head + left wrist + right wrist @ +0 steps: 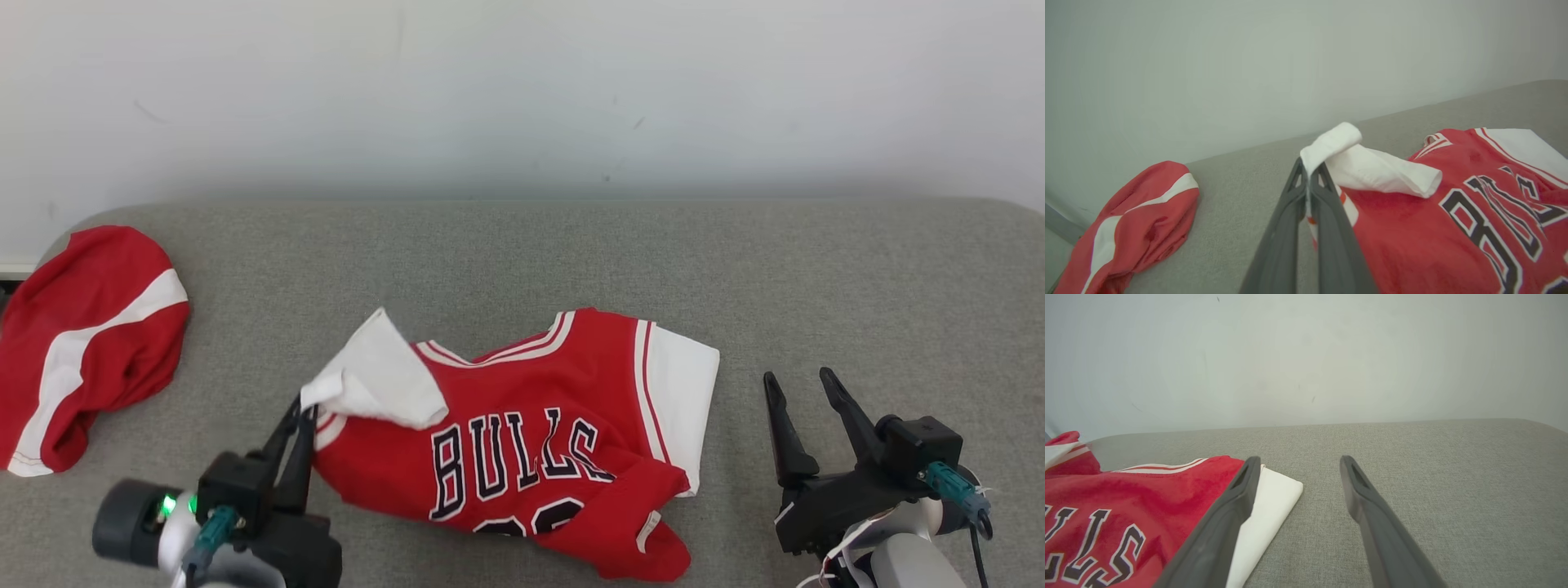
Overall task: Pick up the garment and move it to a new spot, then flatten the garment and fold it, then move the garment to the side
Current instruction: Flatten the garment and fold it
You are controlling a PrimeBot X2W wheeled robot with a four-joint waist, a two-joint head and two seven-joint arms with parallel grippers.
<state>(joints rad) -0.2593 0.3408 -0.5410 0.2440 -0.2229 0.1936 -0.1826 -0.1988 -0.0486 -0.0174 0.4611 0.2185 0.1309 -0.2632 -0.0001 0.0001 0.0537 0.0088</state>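
Observation:
The garment (522, 433) is a red jersey with white sleeves and "BULLS" lettering, lying crumpled on the grey surface in the head view's lower middle. My left gripper (304, 411) is shut on the edge of its left white sleeve (380, 377), which is lifted and folded over the red front. The left wrist view shows the same pinch, the gripper (1310, 172) closed on the white sleeve (1372, 169) beside the garment (1437, 228). My right gripper (798, 385) stands open to the right of the jersey, holding nothing. In the right wrist view the gripper (1297, 462) hovers beside the garment (1139, 506), just past its right white sleeve (1267, 502).
A second red cloth with a white stripe (82, 343) lies bunched at the far left edge of the grey padded surface (857, 286); the left wrist view has it too (1135, 220). A pale wall (522, 90) rises behind the surface.

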